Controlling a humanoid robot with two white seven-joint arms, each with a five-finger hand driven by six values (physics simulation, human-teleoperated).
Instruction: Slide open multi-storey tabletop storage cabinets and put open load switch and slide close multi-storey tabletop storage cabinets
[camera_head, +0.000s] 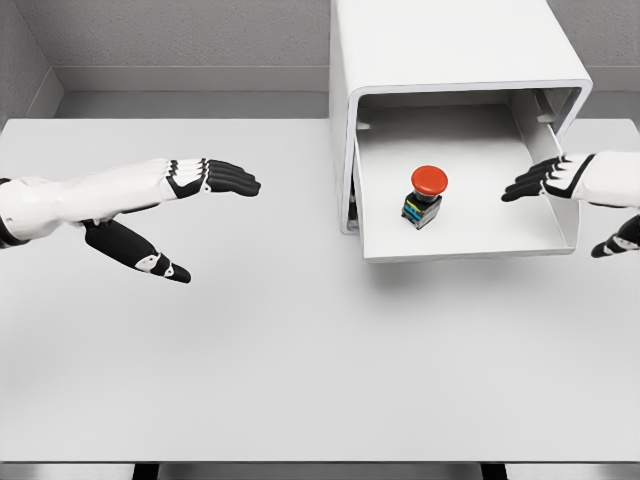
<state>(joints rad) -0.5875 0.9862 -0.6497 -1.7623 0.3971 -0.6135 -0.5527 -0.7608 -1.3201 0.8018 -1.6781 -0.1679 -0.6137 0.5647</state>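
The near half of the white bench (300, 380) lies bare, its front edge running along the bottom of the head view.

Further in, at nine o'clock, the left hand (170, 215) hovers over the bench surface with its black fingers (225, 180) stretched out flat toward three o'clock and the thumb (135, 250) splayed down toward five o'clock; it is released and grips nothing, well apart from the cabinet.

At three o'clock, the right hand (560, 185) reaches in from the picture's edge. Its fingers (530, 185) are extended and relaxed, pointing toward nine o'clock, just over the right side wall of the pulled-out drawer (470, 245); whether they touch that wall cannot be told. It grasps nothing.

The drawer stands slid out toward the viewer from the lower storey of the white storage cabinet (450, 45), which sits at one o'clock at the back of the bench. Inside the drawer, left of its middle, stands the load switch (426, 195), upright on the drawer floor, with a red mushroom cap above a dark body. It lies well clear of the right hand and apart from the drawer's walls.

Behind the cabinet runs a grey wall (180, 35).
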